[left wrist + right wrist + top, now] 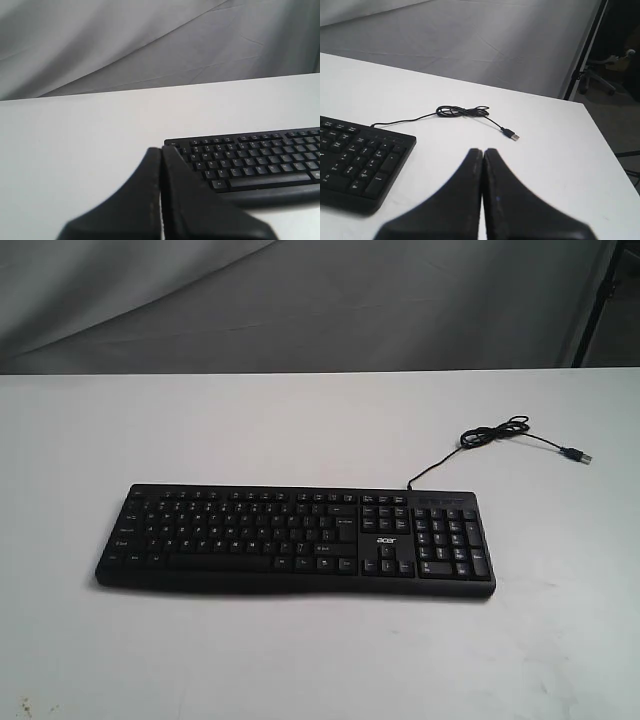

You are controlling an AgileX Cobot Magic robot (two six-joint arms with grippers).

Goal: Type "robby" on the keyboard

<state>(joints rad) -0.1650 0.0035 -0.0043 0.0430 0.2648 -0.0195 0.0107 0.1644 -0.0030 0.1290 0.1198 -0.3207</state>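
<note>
The black acer keyboard lies flat on the white table, number pad at its right end. Neither arm shows in the exterior view. In the left wrist view my left gripper is shut, fingers pressed together with nothing between them, and it sits off the keyboard's left end near the corner key. In the right wrist view my right gripper is shut and empty too, off the number-pad end of the keyboard, over bare table.
The thin black USB cable coils behind the keyboard's right end, its plug loose on the table. Grey cloth hangs behind the white table. A dark stand rises past the table's right edge.
</note>
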